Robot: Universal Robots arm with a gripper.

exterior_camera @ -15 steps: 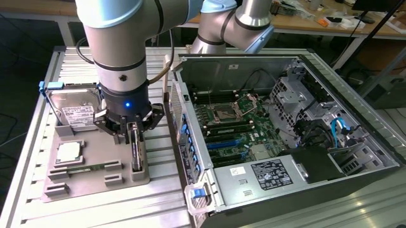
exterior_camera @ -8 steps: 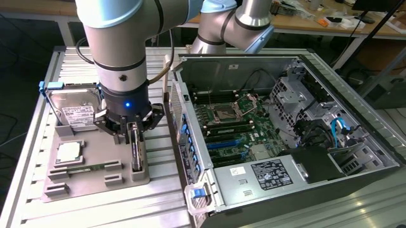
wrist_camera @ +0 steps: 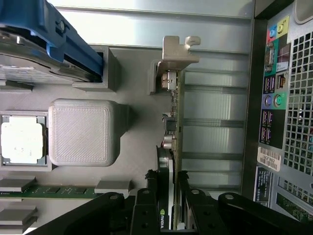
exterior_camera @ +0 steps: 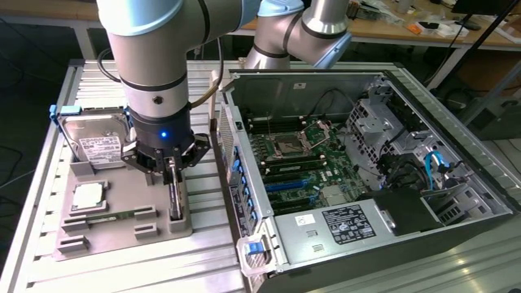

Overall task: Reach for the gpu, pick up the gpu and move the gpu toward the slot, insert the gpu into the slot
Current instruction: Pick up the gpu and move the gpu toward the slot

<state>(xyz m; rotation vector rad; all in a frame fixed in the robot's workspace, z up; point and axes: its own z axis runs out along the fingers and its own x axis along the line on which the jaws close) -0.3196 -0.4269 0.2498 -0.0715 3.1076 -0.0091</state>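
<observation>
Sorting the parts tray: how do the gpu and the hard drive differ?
The gpu stands on edge, thin and green, with the gripper closed on it; the hard drive stands on edge too, boxy and silver, blue-railed, untouched. Both sit in the grey holder.

Slatted metal table [exterior_camera: 106, 274] — two things sit right on it: a gray tray [exterior_camera: 122, 183] toward the exterior view's left, and an open PC case [exterior_camera: 293, 91] just beside it, on the right.

One gpu [exterior_camera: 173, 196], one hard drive [exterior_camera: 97, 144], one CPU chip [exterior_camera: 88, 195].
</observation>
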